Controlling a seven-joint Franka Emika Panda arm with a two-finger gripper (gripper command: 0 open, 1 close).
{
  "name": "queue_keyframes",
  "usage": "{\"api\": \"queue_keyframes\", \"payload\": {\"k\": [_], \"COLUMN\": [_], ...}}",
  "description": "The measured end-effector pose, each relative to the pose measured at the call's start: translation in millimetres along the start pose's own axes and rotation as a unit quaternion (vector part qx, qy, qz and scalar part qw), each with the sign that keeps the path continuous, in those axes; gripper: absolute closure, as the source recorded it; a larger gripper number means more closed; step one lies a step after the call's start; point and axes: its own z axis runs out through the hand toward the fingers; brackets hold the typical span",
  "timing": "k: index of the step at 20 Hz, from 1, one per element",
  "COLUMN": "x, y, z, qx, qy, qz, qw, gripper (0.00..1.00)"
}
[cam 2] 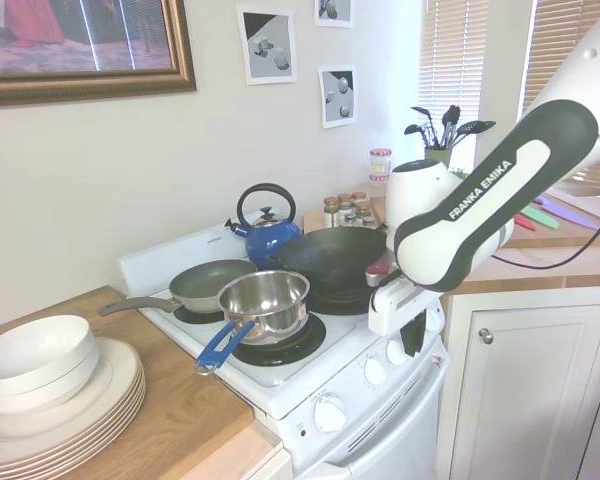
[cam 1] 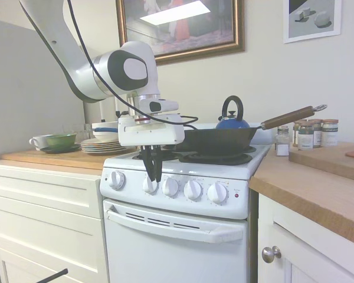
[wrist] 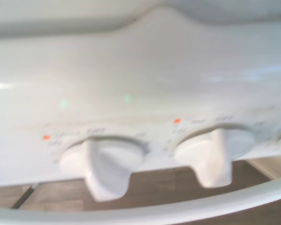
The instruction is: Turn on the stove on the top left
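Stove fills the gap between the cream cabinets and the wooden counter — a white range with a row of five round knobs across its front panel and a long oven handle below them. On top sit a black wok, a blue kettle, and, seen from the second exterior view, a steel saucepan and a grey frying pan. Stacked plates rest on the counter beside it.

The white arm reaches down over the front edge, and its gripper hangs in front of the knob panel, not yet at a knob. The dark fingers look close together, tips clear of the knobs. In the wrist view two knobs show blurred, their ribs near upright.

Progress, as I judge it: the approach is still under way, the turn is not done. No burner glows — so gripping and rotating the knob remain.
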Motion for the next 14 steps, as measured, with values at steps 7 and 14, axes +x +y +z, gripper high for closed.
{"api": "queue_keyframes", "payload": {"k": [7,14], "x": [17,33], "y": [-2,-6], "z": [4,0], "qx": [-0.001,0.002], "qy": [0.005,0.013], "qz": [0.009,0.016], "qw": [0.9999,0.9998], "gripper": [1.00,1.00]}}
